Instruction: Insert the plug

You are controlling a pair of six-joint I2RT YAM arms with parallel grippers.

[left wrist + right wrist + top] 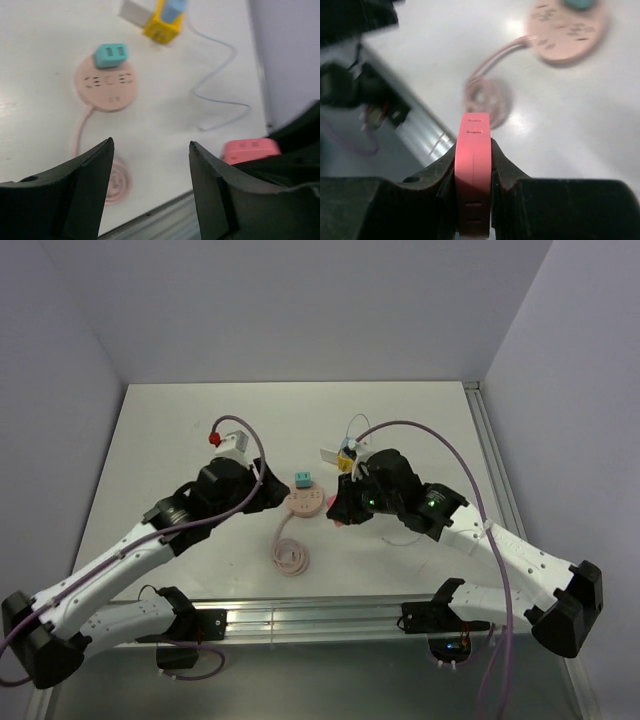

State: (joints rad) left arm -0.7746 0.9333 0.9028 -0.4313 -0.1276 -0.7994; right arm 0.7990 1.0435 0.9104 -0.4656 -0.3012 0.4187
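Plug (472,135), coral pink and flat, sits edge-up between the fingers of the right claw (473,165), which is closed tight on its two faces, above the table near the socket. From above only a pink sliver of it shows under the dark wrist. Its lower end is hidden between the fingers, and the small marks on its edge are too fine to read. The left claw (150,170) gapes wide with nothing in it.

The round pink socket (106,82) lies on the white table (200,440), a teal plug (111,55) seated at its rim and its cord (117,182) coiled nearby. It is blurred in the right wrist view. A yellow block (162,25) is cut off by the left wrist view's top edge. Pale lilac walls close in on three sides.
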